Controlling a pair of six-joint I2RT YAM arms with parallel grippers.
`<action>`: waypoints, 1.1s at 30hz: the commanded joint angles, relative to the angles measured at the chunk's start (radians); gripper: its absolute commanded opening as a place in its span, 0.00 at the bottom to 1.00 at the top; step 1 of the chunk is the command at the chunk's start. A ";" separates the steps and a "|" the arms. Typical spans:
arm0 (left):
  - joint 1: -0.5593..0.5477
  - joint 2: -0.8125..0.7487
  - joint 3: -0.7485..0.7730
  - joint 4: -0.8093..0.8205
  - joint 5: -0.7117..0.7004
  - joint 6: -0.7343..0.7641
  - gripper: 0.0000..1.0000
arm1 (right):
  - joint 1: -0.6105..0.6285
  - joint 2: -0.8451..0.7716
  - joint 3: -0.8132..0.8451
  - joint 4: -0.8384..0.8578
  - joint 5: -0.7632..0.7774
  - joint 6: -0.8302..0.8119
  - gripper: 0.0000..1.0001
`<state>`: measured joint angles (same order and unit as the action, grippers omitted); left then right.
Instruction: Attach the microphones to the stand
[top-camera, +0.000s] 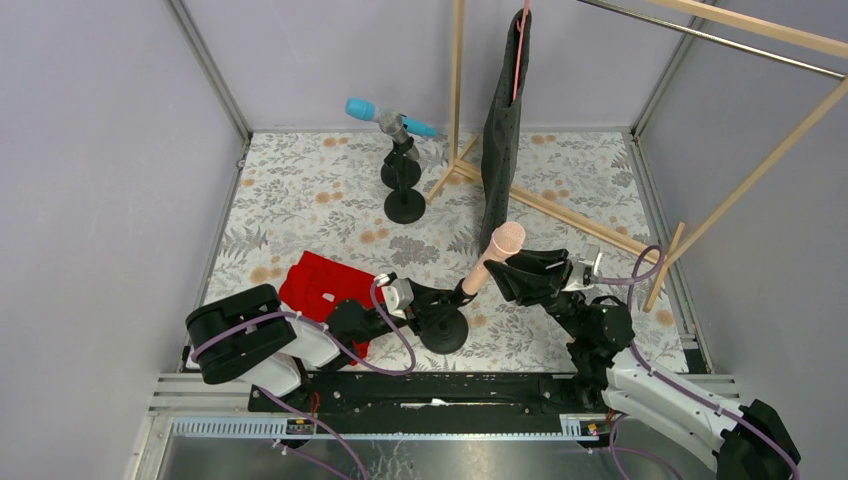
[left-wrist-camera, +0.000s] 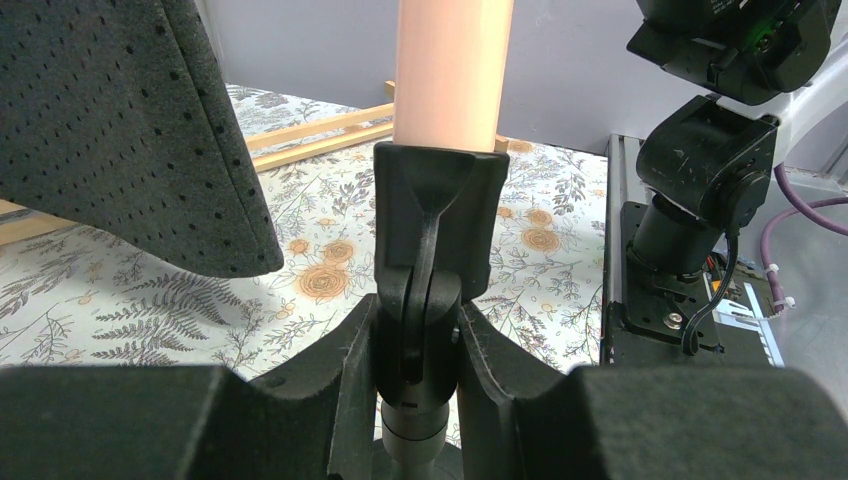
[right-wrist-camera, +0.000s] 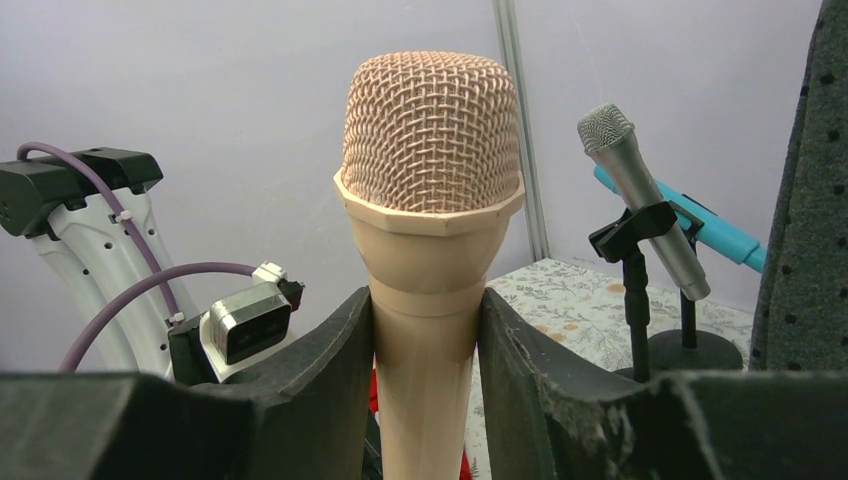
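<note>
The peach-pink microphone stands tilted, its lower end in the clip of the near stand. My right gripper is shut on its body just below the mesh head, with both fingers pressed to the handle. My left gripper is shut on the stand's swivel joint, right under the clip that holds the pink handle. A cyan-blue microphone and a silver-grey one sit in clips on two stands at the back.
A red object lies left of the near stand, beside my left arm. A dark perforated cloth hangs from a wooden rack behind the pink microphone. The back stands' round bases rest on the flowered mat.
</note>
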<state>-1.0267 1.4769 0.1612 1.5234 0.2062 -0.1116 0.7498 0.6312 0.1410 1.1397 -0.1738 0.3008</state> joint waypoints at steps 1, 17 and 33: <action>0.004 0.038 -0.006 0.078 -0.028 -0.030 0.00 | 0.022 0.088 -0.100 -0.303 -0.129 0.015 0.00; 0.004 0.054 0.008 0.078 -0.026 -0.038 0.00 | 0.098 0.163 -0.176 -0.279 -0.086 0.009 0.00; 0.004 0.069 0.015 0.076 -0.009 -0.044 0.00 | 0.104 -0.114 -0.064 -0.483 0.006 -0.057 0.51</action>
<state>-1.0267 1.4925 0.1684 1.5284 0.2153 -0.1131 0.8177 0.5232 0.0971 1.0794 -0.0700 0.2649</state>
